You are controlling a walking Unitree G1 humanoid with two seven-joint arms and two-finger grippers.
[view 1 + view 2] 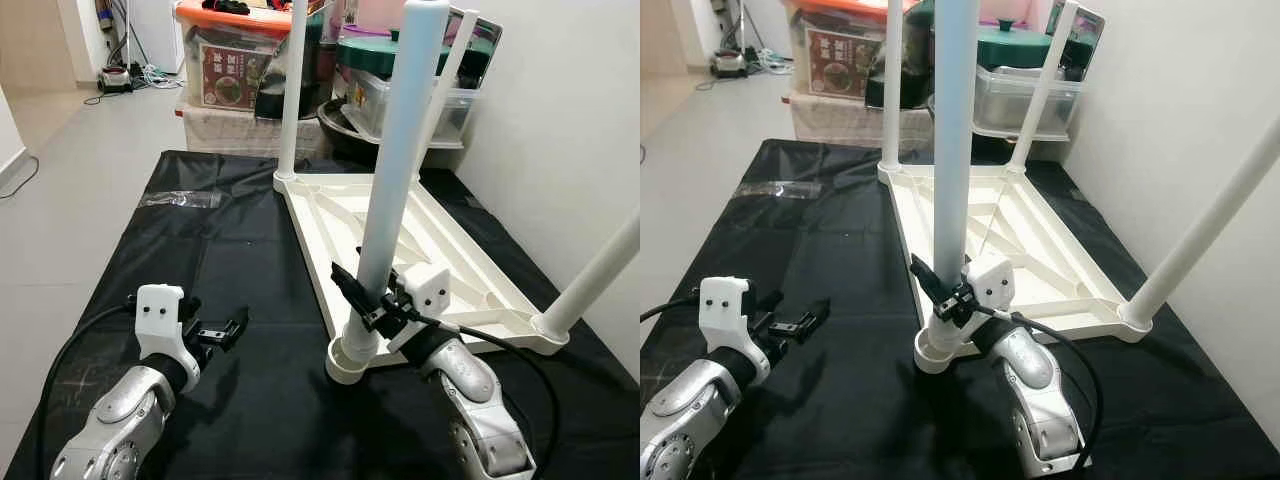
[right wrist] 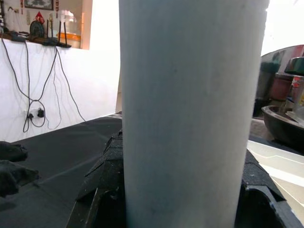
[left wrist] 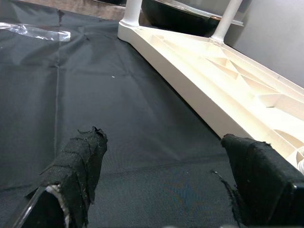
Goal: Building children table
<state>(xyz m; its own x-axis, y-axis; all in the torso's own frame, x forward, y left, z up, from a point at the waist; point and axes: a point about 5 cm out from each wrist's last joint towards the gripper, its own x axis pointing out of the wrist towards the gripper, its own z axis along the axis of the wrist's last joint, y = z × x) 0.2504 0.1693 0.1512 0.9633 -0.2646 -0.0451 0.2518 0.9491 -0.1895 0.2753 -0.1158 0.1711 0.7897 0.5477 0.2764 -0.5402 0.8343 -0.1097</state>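
Note:
A white children's table (image 1: 440,250) lies upside down on a black cloth (image 1: 200,270), its legs pointing up. My right gripper (image 1: 375,305) is shut on the nearest leg (image 1: 395,170), just above the socket at the table's near corner. In the right wrist view that leg (image 2: 190,109) stands between the black fingers (image 2: 107,175). My left gripper (image 1: 222,333) hovers low over the cloth to the left of the table, open and holding nothing. Its padded fingers (image 3: 80,161) are spread wide, with the table's edge (image 3: 199,80) ahead.
Three more legs stand in the other corners: far left (image 1: 292,90), far right (image 1: 445,90) and near right (image 1: 600,270). A clear plastic bag (image 1: 182,199) lies on the cloth's far left. Storage boxes (image 1: 240,60) and a pot (image 1: 1025,45) crowd the back. A wall (image 1: 560,120) runs along the right.

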